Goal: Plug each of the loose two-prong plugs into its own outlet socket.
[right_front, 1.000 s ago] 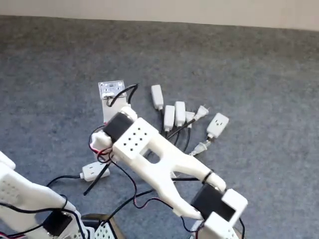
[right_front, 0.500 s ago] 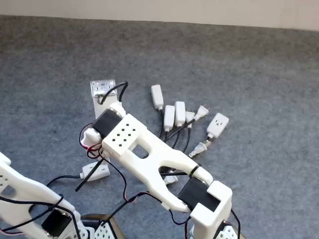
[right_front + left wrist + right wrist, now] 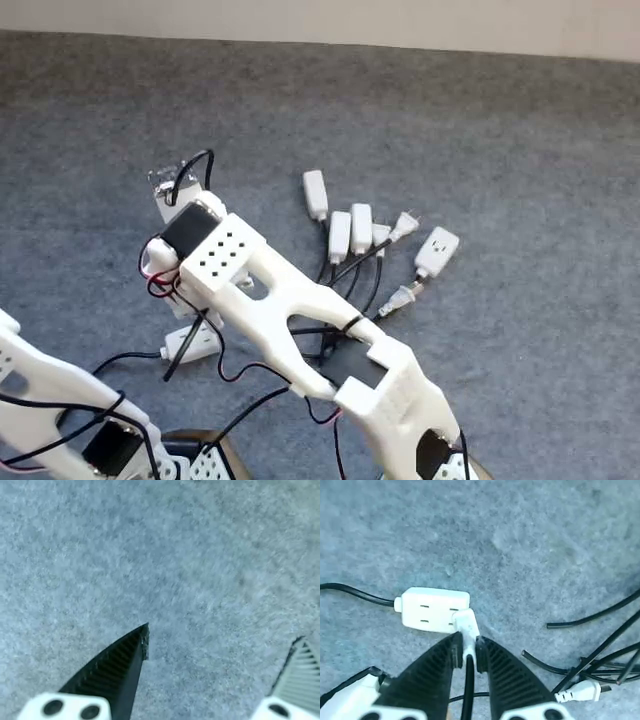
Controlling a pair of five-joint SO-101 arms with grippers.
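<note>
- The right gripper (image 3: 467, 642) pinches a white plug (image 3: 465, 622) with a black cord tight in its jaws.
- The plug's tip hangs above the edge of a white outlet socket (image 3: 432, 610) that lies flat on the grey table (image 3: 545, 525).
- The left gripper (image 3: 222, 635) hangs over the table with its jaws wide apart, holding nothing.
- Other sockets (image 3: 340, 235) and loose plugs (image 3: 400, 297) lie in a bunch, well apart from that socket.

One socket at the left, the other pieces at the right.
The outlet socket (image 3: 192, 343) lies left of the right arm (image 3: 290, 310), well apart from the group of sockets and plugs (image 3: 360, 228) at the arm's other side. The held plug (image 3: 465, 622), between the right gripper (image 3: 467, 642)'s fingers, hangs above this socket's edge.
</note>
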